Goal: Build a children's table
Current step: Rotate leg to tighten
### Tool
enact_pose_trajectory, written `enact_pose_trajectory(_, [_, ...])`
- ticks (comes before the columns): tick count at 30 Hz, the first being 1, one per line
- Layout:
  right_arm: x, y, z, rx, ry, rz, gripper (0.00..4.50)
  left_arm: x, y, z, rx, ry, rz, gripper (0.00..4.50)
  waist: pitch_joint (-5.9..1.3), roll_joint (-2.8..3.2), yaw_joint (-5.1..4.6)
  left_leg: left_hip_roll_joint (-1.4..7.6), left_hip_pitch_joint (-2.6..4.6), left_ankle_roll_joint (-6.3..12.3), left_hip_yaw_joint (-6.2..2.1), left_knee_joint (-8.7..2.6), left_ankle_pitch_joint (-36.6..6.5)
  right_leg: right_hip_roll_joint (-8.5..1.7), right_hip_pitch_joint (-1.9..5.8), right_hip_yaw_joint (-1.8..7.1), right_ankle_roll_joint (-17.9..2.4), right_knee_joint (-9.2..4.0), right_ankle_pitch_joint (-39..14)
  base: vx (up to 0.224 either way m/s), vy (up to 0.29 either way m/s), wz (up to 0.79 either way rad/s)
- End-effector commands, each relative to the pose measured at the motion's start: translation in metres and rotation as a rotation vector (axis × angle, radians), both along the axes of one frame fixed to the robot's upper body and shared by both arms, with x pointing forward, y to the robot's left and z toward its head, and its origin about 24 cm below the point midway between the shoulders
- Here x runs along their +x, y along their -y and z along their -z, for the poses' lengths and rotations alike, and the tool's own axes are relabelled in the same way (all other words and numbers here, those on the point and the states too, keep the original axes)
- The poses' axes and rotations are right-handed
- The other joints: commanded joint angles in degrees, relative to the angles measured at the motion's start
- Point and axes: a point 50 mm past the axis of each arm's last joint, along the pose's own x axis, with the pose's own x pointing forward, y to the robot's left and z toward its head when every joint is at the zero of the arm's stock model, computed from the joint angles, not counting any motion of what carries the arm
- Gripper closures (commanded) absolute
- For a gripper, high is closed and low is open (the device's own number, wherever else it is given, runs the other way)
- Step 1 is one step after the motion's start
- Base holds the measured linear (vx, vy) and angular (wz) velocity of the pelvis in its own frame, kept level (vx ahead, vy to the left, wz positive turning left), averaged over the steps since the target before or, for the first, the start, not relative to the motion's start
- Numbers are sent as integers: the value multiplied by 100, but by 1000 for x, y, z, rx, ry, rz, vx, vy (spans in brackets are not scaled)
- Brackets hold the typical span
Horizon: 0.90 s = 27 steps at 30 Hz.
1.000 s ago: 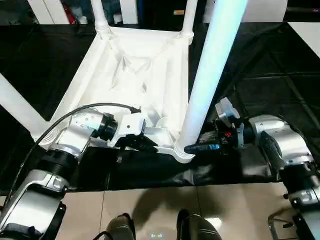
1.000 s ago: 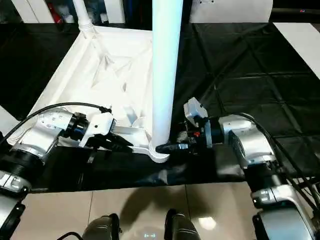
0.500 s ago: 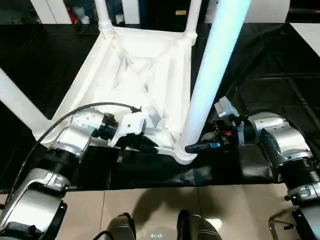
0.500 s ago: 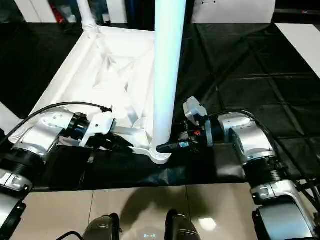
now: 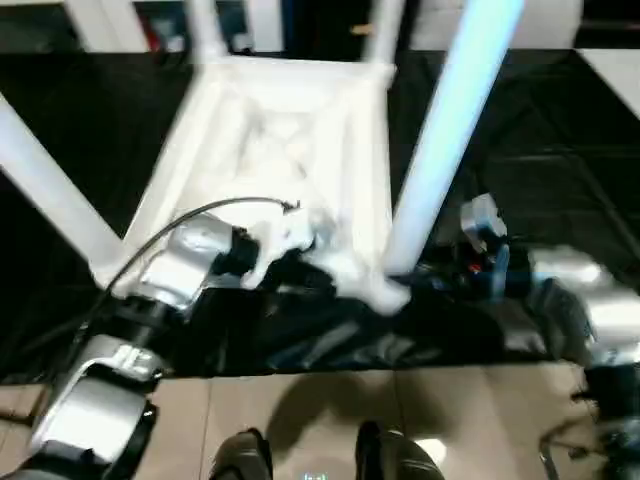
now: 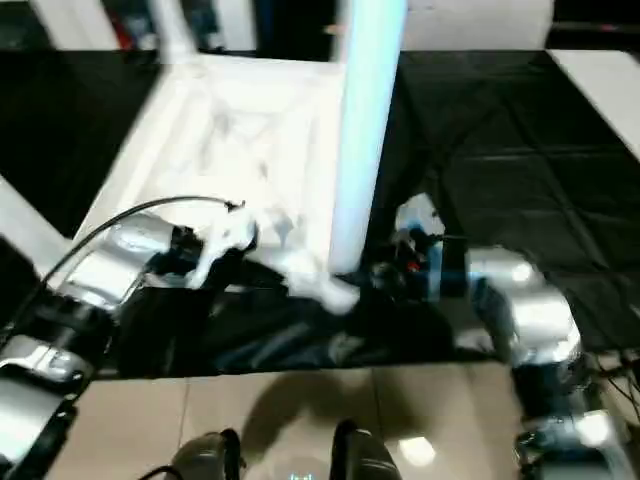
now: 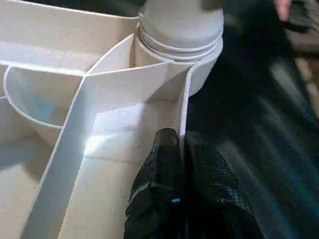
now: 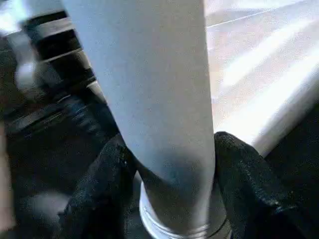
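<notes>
The children's table lies upside down on a black cloth, its ribbed white top (image 5: pixel 290 150) facing up. Legs stand in the far corner sockets (image 5: pixel 205 30) (image 5: pixel 385 30) and at the near left (image 5: pixel 50 190). The near-right leg (image 5: pixel 440 150) stands in its corner socket (image 7: pixel 179 40). My left gripper (image 7: pixel 178 144) is shut on the top's thin rim wall just beside that socket. My right gripper (image 8: pixel 169 164) is at the base of the near-right leg, with one black finger (image 8: pixel 99 184) pressed against each side of it.
The black cloth (image 5: pixel 560 150) covers the work surface around the table, and its near edge lies crumpled under the corner. Beige tiles (image 5: pixel 480 420) and my feet (image 5: pixel 250 455) are in front. A black cable (image 5: pixel 200 215) loops over my left forearm.
The head views have shifted and blurred, so the camera moved. My right fingers have drawn in a little around the leg's base. The left gripper keeps its hold on the rim.
</notes>
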Motion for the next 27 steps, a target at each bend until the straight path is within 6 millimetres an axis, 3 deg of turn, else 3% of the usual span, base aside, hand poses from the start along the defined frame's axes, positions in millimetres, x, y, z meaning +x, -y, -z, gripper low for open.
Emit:
enact_pose_trajectory(1, [-10,-50,7,56,-51,-153,246,9,21,-13,-101,50,-96,450,-426,-113,27,-61,-2,414,-6,-317,-944,-333,418,178,-356,-580,-3285,0,0,0])
enact_pose_trajectory(4, [-5,-73,5,81,-42,-10,246,15,32,-16,-105,65,-183,450,-425,-129,-40,-54,-26,432,-14,-328,-908,-321,404,179,-344,-561,-3185,0,0,0])
enact_pose_trajectory(6, [0,-84,5,93,-51,97,247,18,37,-17,-101,78,-227,450,-425,-103,-63,-79,-11,397,-22,-333,-947,-327,403,164,-274,-592,-3284,0,0,0])
enact_pose_trajectory(10, [9,-96,7,103,-76,271,249,20,45,-18,-87,105,-278,450,-419,-79,-98,-38,-7,407,-17,-359,-951,-325,360,198,-395,-554,-2984,0,0,0])
enact_pose_trajectory(14, [18,-105,8,58,-87,470,249,19,54,-18,-70,130,-287,450,-432,-66,-118,-33,1,368,-13,-374,-899,-321,380,210,-531,-512,-2550,0,0,0])
enact_pose_trajectory(17, [15,-97,9,30,-55,496,249,16,50,-14,-52,131,-266,450,-437,-58,-109,-26,-4,432,-7,-383,-832,-321,415,227,-633,-463,-2123,0,0,0])
enact_pose_trajectory(19, [15,-92,10,18,-40,503,181,15,48,-13,-43,135,-257,450,-439,-49,-101,-12,0,467,0,-385,-794,-326,417,235,-688,-455,-1937,0,0,0])
enact_pose_trajectory(21, [15,-82,10,31,-33,511,181,14,43,-10,-31,140,-235,450,-438,-60,-96,-14,-9,489,9,-386,-799,-325,434,239,-768,-447,-1809,0,0,0])
enact_pose_trajectory(22, [15,-80,10,29,-27,514,181,13,41,-10,-29,141,-232,450,-435,-57,-89,-8,-7,488,2,-390,-808,-332,437,239,-773,-446,-1824,0,0,0])
enact_pose_trajectory(24, [15,-67,9,21,16,510,138,12,35,-7,-16,143,-221,450,-435,-60,-98,-9,-17,492,8,-385,-832,-331,453,245,-778,-448,-1843,0,0,0])
enact_pose_trajectory(27, [14,-51,6,23,62,482,137,10,25,-4,1,152,-185,450,-425,-71,-110,-12,-26,512,6,-387,-920,-341,456,242,-709,-481,-2104,0,0,0])
